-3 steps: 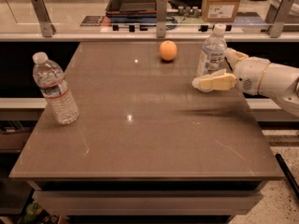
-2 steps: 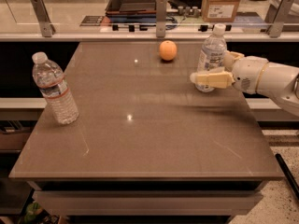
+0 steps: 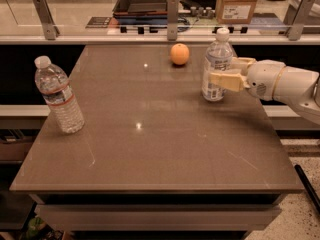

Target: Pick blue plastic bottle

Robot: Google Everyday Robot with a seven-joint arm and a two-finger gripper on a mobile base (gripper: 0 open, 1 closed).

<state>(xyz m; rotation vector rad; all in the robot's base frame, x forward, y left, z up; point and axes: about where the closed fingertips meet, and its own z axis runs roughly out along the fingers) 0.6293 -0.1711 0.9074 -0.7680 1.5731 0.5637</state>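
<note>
Claw reaching in from right over surface, fingers closing and straddling one blue plastic bottle; cannot tell whether pressing it. Bottle standing upright near far right corner, white cap on. Standing at left edge, well apart: one clear ribbed bottle wearing red band. Sitting near far edge between both bottles: one orange.

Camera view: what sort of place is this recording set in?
Probably an office or lab workspace: a brown table in front of a glass partition on metal posts, with a cardboard box on the counter behind. The gripper is at the blue plastic bottle on the table.
</note>
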